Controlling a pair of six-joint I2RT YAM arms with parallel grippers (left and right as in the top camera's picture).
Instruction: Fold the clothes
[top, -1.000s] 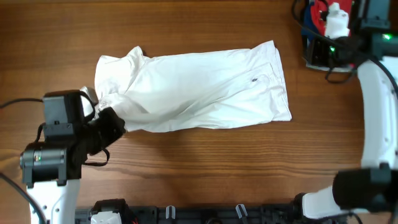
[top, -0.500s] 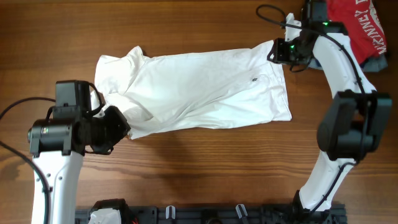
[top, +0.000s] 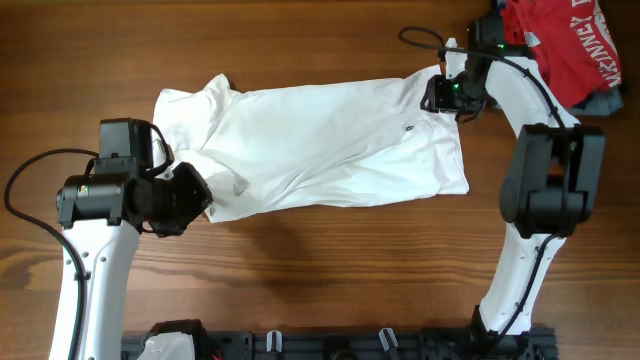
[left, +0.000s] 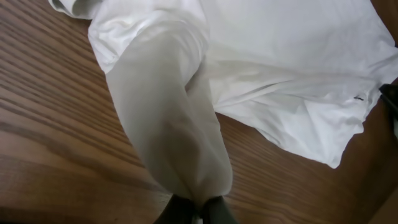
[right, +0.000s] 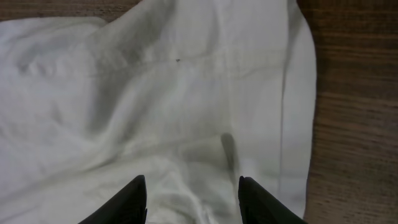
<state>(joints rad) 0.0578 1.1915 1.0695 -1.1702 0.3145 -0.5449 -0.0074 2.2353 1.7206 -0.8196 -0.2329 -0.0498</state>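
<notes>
So the white T-shirt (top: 320, 145) is lying roughly flat across the middle of the wooden table (top: 300, 290), already doubled over lengthwise into a long band. The red garment (top: 560, 45) with white lettering is bunched up past the shirt's far right corner, and I'm leaving that alone.

My left gripper (top: 185, 200) is clamped tight on the shirt's near left corner. In the left wrist view the cloth comes straight out of the closed jaws as a lifted, rolled tube, so it definitely has fabric.

My right gripper (right: 189, 196) is hanging over the shirt's far right corner with the fingers (right: 134, 196) spread about halfway. Nothing is between them: I only see shirt lying beneath them.

Handling-wise, this looks thin, floppy and very light. It drapes and wrinkles wherever it's lifted, so I reckon one pinch point will just drag a crease along. I'd pinch right at the hem edge of that far right corner, catching both layers, so the two corners travel together. Too shallow a bite and I figure the top layer slips out.
</notes>
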